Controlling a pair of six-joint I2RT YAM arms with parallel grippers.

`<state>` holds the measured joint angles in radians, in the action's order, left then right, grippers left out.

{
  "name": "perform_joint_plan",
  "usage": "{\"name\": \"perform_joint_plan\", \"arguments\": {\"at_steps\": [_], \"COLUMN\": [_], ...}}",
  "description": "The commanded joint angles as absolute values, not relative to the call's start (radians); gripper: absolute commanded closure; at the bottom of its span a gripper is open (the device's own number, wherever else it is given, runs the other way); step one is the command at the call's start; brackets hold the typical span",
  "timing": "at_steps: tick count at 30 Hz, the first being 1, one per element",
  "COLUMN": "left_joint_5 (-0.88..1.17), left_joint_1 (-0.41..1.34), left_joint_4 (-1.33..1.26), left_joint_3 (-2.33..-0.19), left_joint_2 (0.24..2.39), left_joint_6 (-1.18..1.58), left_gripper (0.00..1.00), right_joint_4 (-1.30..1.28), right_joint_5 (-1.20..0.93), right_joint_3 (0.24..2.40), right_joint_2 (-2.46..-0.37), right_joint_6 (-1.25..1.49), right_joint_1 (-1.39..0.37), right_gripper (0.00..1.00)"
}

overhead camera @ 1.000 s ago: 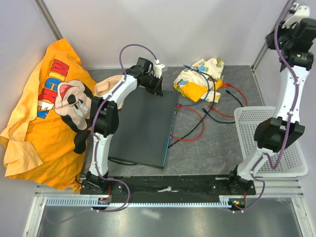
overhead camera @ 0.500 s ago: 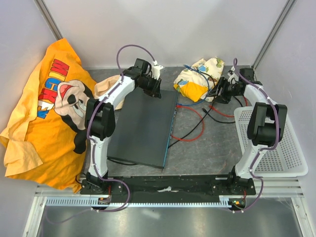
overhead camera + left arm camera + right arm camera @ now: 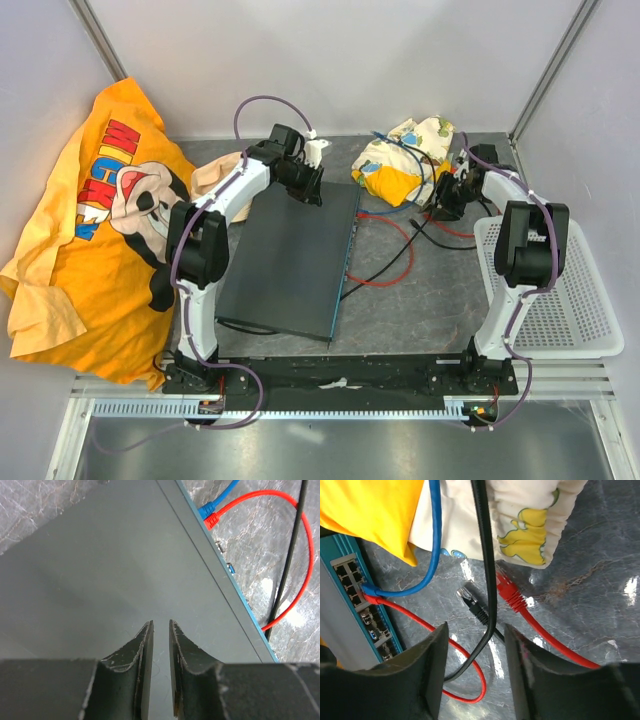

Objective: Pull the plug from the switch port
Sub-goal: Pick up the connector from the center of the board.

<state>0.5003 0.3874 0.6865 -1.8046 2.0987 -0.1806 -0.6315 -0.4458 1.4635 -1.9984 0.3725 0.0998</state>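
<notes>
The switch (image 3: 290, 260) lies flat in the middle, its teal edge (image 3: 346, 262) facing right. A blue plug (image 3: 206, 511) and a red plug (image 3: 212, 521) sit in ports at the far end of that edge; both also show in the right wrist view, blue (image 3: 367, 590) and red (image 3: 372, 600). My left gripper (image 3: 312, 185) rests over the switch's far top face (image 3: 100, 570), its jaws (image 3: 160, 625) nearly shut on nothing. My right gripper (image 3: 447, 200) is open, low over loose cables right of the switch, and a black cable (image 3: 487, 580) runs between its fingers (image 3: 475, 630).
A loose black plug (image 3: 470, 600) and a loose red plug (image 3: 507, 587) lie on the table by a patterned cloth (image 3: 405, 160). A yellow T-shirt (image 3: 110, 220) lies at the left. A white mesh basket (image 3: 560, 290) stands at the right. Red and black cables (image 3: 400, 262) loop between.
My right arm has come down from high at the far right to low over the cables beside the patterned cloth. My left gripper shifted slightly on the switch's far end.
</notes>
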Motion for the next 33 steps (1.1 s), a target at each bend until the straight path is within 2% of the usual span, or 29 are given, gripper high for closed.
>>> {"name": "perform_joint_plan", "arguments": {"at_steps": [1, 8, 9, 10, 12, 21, 24, 27, 33], "left_joint_5": [0.482, 0.472, 0.469, 0.469, 0.469, 0.469, 0.474, 0.479, 0.502], "left_joint_1": [0.391, 0.408, 0.411, 0.414, 0.416, 0.419, 0.417, 0.417, 0.419], "left_joint_4": [0.686, 0.690, 0.690, 0.690, 0.692, 0.690, 0.693, 0.696, 0.698], "left_joint_3": [-1.798, -1.792, -1.790, -1.789, -1.787, -1.782, -1.786, -1.787, -1.805], "left_joint_2": [2.036, 2.040, 2.040, 2.040, 2.040, 2.039, 2.037, 2.034, 2.060], "left_joint_6": [-0.219, -0.232, -0.232, -0.233, -0.236, -0.235, -0.232, -0.232, -0.212], "left_gripper": [0.74, 0.74, 0.74, 0.74, 0.74, 0.74, 0.74, 0.74, 0.74], "right_joint_4": [-0.621, -0.608, -0.600, -0.594, -0.597, -0.566, -0.549, -0.613, -0.617], "right_joint_5": [-0.420, -0.430, -0.430, -0.437, -0.440, -0.635, -0.663, -0.670, -0.657], "right_joint_3": [1.497, 1.503, 1.493, 1.490, 1.505, 1.719, 1.860, 2.057, 2.151], "right_joint_2": [-2.025, -2.049, -2.052, -2.052, -2.045, -1.896, -1.865, -1.842, -1.818], "right_joint_6": [0.397, 0.391, 0.397, 0.396, 0.391, 0.367, 0.420, 0.347, 0.348], "right_joint_1": [0.091, 0.081, 0.080, 0.078, 0.074, 0.110, 0.146, 0.169, 0.236], "right_gripper": [0.48, 0.51, 0.58, 0.70, 1.00, 1.00, 1.00, 1.00, 1.00]}}
